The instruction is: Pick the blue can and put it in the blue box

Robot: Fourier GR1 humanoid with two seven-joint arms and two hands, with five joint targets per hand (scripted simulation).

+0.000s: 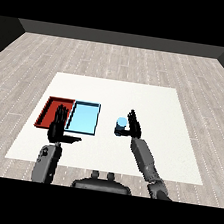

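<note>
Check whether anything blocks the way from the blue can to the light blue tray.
Nothing visible does. The blue can stands at the right hand, just right of the light blue tray, with only bare white table between them. The left hand is over the red tray, off that path.

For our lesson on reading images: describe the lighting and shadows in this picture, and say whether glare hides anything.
Head view: the light is even and soft; the white table shows no glare. No clear cast shadow shows under the blue can or the right hand. The red tray and blue tray read plainly. The left hand is dark, with little surface detail.
</note>
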